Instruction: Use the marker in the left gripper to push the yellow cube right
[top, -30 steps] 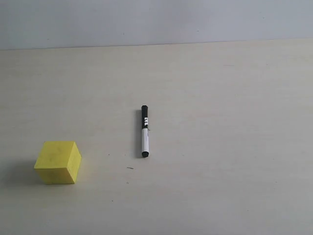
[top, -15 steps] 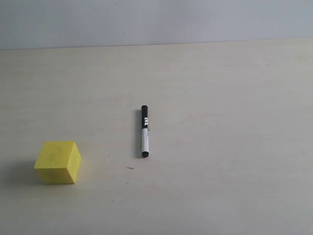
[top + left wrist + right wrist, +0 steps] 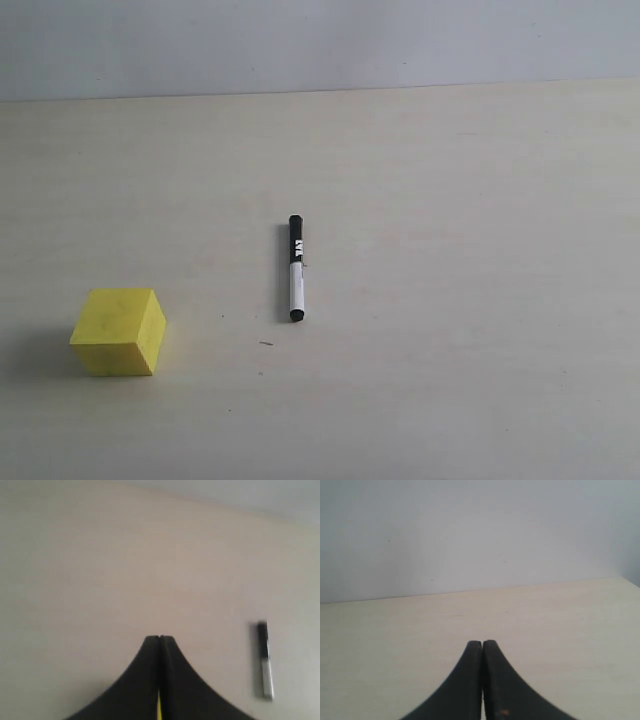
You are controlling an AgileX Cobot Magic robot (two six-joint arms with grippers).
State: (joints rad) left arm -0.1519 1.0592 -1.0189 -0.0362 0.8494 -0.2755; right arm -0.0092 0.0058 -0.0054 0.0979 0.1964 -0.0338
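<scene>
The marker (image 3: 295, 267) lies flat on the pale table near the middle of the exterior view, black cap end farther away, white barrel nearer. The yellow cube (image 3: 118, 331) rests at the near left, well apart from the marker. Neither arm shows in the exterior view. In the left wrist view my left gripper (image 3: 159, 638) is shut with nothing between its jaws; the marker (image 3: 264, 660) lies off to one side, blurred, and a thin yellow sliver shows through the slit between the jaws. My right gripper (image 3: 482, 642) is also shut and empty, facing the table's far edge and the wall.
The beige table (image 3: 450, 300) runs back to a grey-white wall (image 3: 320, 45). A tiny dark speck (image 3: 266, 344) lies on the table just near the marker's tip end.
</scene>
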